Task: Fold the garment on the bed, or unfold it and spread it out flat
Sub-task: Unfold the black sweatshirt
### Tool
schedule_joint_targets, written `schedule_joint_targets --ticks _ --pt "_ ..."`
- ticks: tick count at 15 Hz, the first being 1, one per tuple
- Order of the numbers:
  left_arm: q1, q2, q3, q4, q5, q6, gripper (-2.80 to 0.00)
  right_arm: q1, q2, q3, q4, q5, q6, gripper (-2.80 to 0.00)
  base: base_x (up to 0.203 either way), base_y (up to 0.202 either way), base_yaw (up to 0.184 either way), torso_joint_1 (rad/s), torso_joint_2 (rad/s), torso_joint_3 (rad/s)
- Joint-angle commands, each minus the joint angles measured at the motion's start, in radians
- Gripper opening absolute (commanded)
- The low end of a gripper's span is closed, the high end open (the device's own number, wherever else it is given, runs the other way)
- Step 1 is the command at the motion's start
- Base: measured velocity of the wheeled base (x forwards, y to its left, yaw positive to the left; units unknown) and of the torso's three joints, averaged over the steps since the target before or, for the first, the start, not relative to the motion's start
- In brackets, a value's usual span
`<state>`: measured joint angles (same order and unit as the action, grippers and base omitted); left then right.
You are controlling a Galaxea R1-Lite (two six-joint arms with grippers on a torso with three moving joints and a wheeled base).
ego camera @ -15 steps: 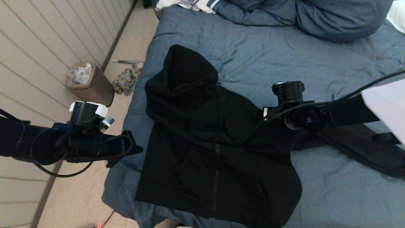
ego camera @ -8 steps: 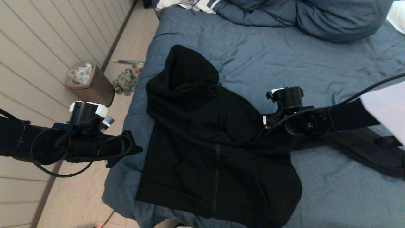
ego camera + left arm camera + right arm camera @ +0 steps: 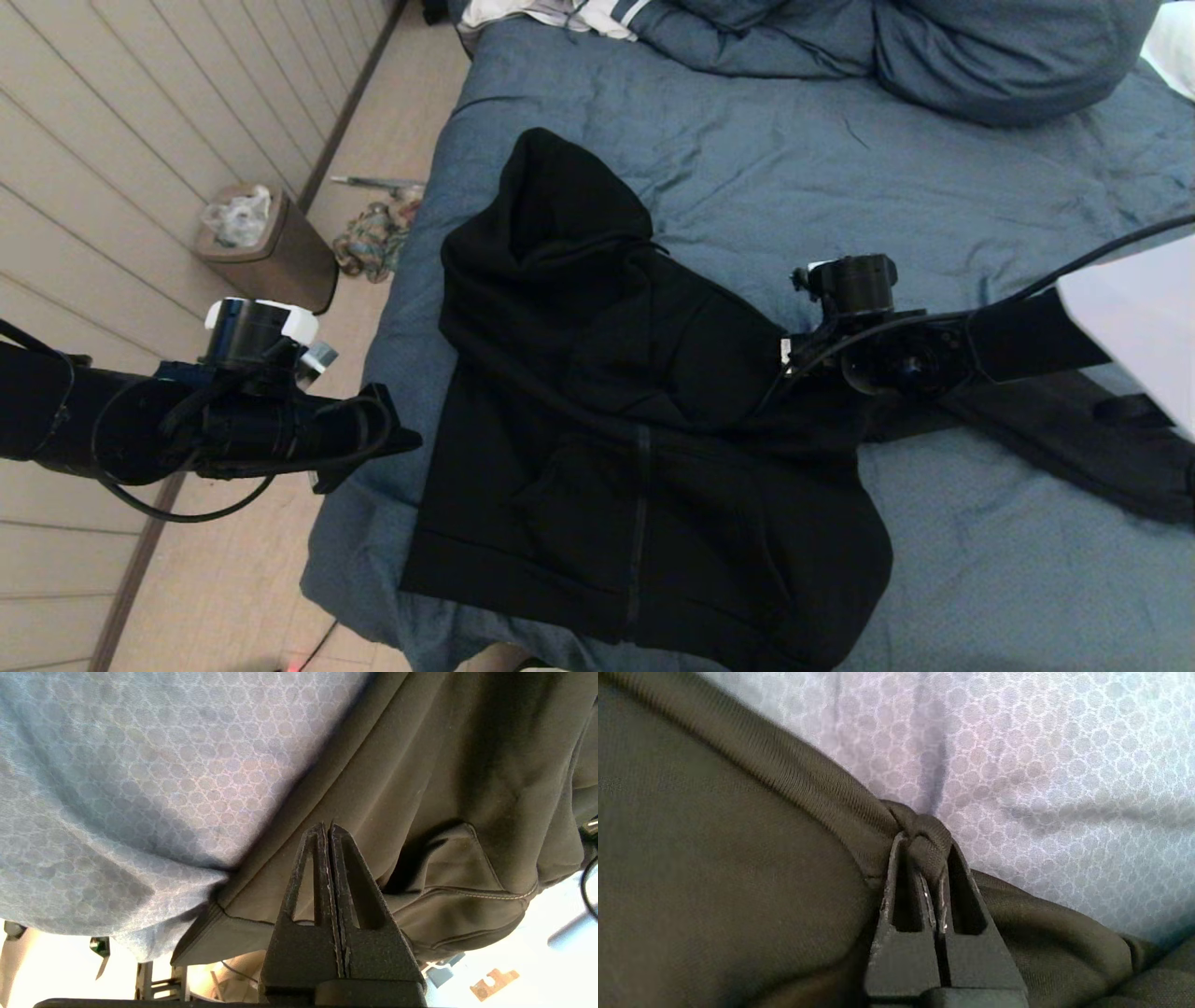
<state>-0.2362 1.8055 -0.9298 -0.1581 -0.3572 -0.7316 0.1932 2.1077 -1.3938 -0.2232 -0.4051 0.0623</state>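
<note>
Garment (image 3: 597, 401): one black hooded sweatshirt, lying on bed (image 3: 934, 187) near left edge, hood toward two pillows (image 3: 1008, 56). Right gripper (image 3: 924, 858) clenched on ribbed fold of garment. Left gripper (image 3: 329, 830) pressed closed, empty, poised beside garment's left side.

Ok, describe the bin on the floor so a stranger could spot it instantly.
Start from the bed and look off its left edge to the strip of floor along the panelled wall. The bin stands there: brown, upright, crumpled plastic inside, beside a colourful heap of cloth.
</note>
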Motion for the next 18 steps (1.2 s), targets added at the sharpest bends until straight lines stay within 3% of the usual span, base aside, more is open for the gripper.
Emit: schedule_joint_targets --ticks 1,6,11,15,18 --pt "0.000 0.000 0.000 -0.001 -0.002 -0.005 -2.80 0.002 0.013 -0.052 -0.009 -0.004 0.031 -2.80 0.000 0.000 0.000 0.000 0.00 0.000" --pt "-0.005 -0.006 0.003 -0.001 -0.002 -0.006 -2.80 0.038 0.043 -0.260 -0.005 -0.070 0.062 -2.80 0.000 0.000 0.000 0.000 0.00 0.000" --pt "-0.005 -0.011 0.003 -0.001 0.000 -0.008 -2.80 0.061 0.161 -0.560 -0.009 -0.202 -0.043 -2.80 0.000 0.000 0.000 0.000 0.00 0.000" --pt "-0.005 -0.011 0.003 -0.001 0.000 -0.008 -2.80 0.057 0.247 -0.567 -0.247 -0.269 -0.201 -2.80 0.000 0.000 0.000 0.000 0.00 0.000" --pt "-0.005 -0.012 0.003 -0.001 0.000 -0.008 -2.80 0.064 0.248 -0.560 -0.276 -0.290 -0.225 -2.80 0.000 0.000 0.000 0.000 0.00 0.000"
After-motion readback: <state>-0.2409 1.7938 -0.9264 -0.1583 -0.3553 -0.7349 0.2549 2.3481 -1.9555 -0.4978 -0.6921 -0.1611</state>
